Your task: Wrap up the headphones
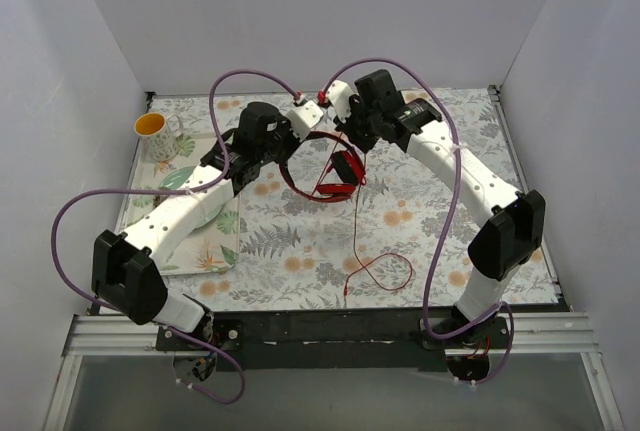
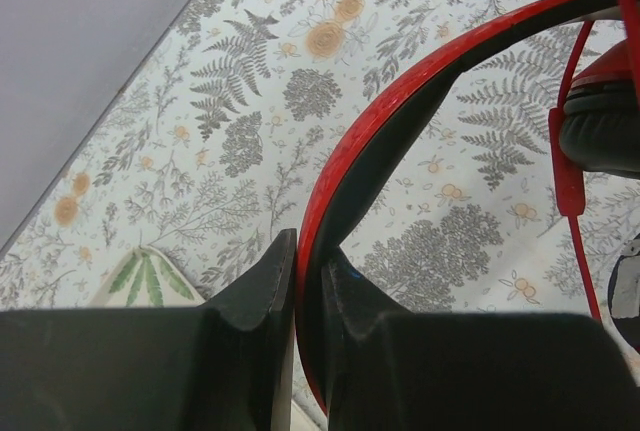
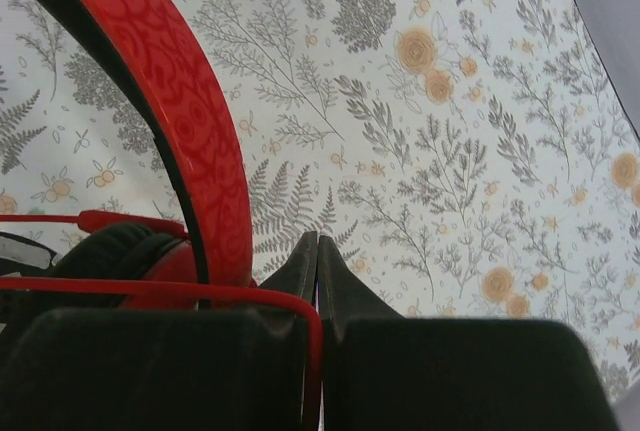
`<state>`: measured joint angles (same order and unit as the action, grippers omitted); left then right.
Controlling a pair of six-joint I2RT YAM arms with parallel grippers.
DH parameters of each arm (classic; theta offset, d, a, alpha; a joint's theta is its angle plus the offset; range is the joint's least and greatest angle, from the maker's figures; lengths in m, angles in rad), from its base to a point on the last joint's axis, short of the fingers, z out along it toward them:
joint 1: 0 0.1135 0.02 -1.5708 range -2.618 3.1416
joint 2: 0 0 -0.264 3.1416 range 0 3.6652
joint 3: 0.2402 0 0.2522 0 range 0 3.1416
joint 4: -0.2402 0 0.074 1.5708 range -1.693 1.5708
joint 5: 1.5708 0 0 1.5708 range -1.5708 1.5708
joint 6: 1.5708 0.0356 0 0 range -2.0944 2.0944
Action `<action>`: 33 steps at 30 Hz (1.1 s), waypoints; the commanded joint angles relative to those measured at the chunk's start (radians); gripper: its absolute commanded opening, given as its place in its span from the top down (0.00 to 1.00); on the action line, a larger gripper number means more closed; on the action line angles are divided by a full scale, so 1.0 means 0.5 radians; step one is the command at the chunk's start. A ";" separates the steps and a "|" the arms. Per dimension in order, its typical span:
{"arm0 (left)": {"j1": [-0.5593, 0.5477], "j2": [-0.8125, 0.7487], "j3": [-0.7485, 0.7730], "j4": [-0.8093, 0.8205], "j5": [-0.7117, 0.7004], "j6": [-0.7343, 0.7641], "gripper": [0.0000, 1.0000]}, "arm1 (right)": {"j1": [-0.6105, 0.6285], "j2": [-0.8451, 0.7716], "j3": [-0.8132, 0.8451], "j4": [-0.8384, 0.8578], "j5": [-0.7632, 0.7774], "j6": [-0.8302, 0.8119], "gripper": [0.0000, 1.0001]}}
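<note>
Bench (image 1: 290, 261): covered with a pale cloth printed with grey ferns and orange flowers; the mug (image 1: 155, 131) stands at its far left corner.
Mat (image 1: 215, 251): pale with green leaf prints, lying just nearer than the mug, partly under the left arm.
Headphones (image 1: 346, 167): red with a black inner band and black pads, to the right of the mug and a little nearer, between the two arms. The headband (image 2: 400, 101) curves on the mug's side; the ear cup (image 3: 130, 251) sits on the side away from the mug. They hang above the cloth.
Left claw (image 1: 280, 163): between the mug and the ear cup, its fingers (image 2: 265, 286) closed around the headband, one on each face.
Right claw (image 1: 345, 143): on the side of the headphones away from the mug, its fingers (image 3: 345, 281) pressed together, pinching the thin red cable where it bends down between them.
Mug: white outside, yellow inside, upright, well apart from both claws.
Cable (image 1: 356, 236): thin and red, running from the headphones toward the near edge, ending in a loose loop far from the mug.
</note>
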<state>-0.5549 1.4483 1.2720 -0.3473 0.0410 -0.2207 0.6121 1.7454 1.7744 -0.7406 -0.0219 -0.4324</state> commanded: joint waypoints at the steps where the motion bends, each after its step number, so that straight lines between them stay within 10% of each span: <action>1: -0.029 -0.117 0.070 -0.360 0.243 0.006 1.00 | -0.165 -0.125 0.028 0.466 -0.139 -0.044 0.99; 7: -0.029 -0.129 0.192 -0.453 0.363 -0.105 1.00 | -0.270 -0.199 -0.180 0.677 -0.539 -0.086 0.98; 18: -0.029 -0.096 0.251 -0.345 -0.051 0.086 1.00 | -0.270 -0.456 -0.616 1.006 0.081 -0.267 0.89; 33: -0.029 -0.095 0.652 -0.661 0.663 -0.420 1.00 | -0.304 -0.263 -0.523 1.137 -0.756 0.119 0.75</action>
<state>-0.5575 1.4490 1.4929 -0.5755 0.1902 -0.3466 0.5175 1.5925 1.5085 -0.3164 -0.3344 -0.4797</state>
